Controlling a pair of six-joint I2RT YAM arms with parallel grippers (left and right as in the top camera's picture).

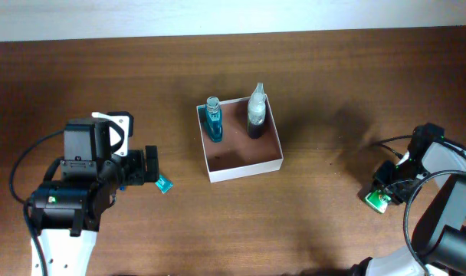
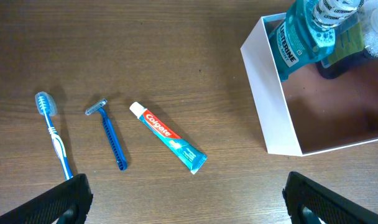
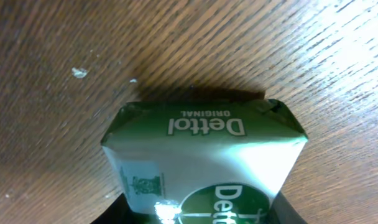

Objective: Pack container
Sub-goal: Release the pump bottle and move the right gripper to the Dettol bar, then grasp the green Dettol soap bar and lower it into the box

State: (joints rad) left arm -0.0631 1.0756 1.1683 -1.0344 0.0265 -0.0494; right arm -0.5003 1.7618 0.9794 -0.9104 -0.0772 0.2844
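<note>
- Container [image 1: 244, 170], a shallow white-walled box with a reddish-brown floor, sat at the middle of the wooden table [image 1: 333, 245], partly packed.
- Two bottles stood upright inside it, seen from overhead: a blue Listerine bottle [image 1: 212, 121] in the 11 o'clock corner and a dark bottle [image 1: 256, 119] with a clear cap in the 1 o'clock corner. The half toward 6 o'clock was bare.
- Left gripper [image 1: 150, 166] hovered at 9 o'clock from the container, fingers spread wide and holding nothing.
- Its wrist camera showed three toiletries lying flat on the table at 9 o'clock from the white wall, each apart from the others. A Colgate toothpaste tube [image 2: 170, 138] lay nearest, a blue razor [image 2: 108, 134] next, and a blue-and-white toothbrush [image 2: 52, 130] farthest.
- Right gripper [image 1: 386, 192] was low over the table at 4 o'clock from the container and well apart from it. Its fingers appeared closed against both sides of a green Dettol soap bar [image 3: 207, 155].
- The step in hand, on this evidence, was the pick-up of the soap; whether the pack had left the table could not be told.
- The next move would call for a lift clear of the table, a carry toward 10 o'clock and a release over the bare floor, kept off the two bottles so that neither tipped.
- Toothpaste, razor and toothbrush were not yet packed; the open left gripper looked placed to take the toothpaste.
</note>
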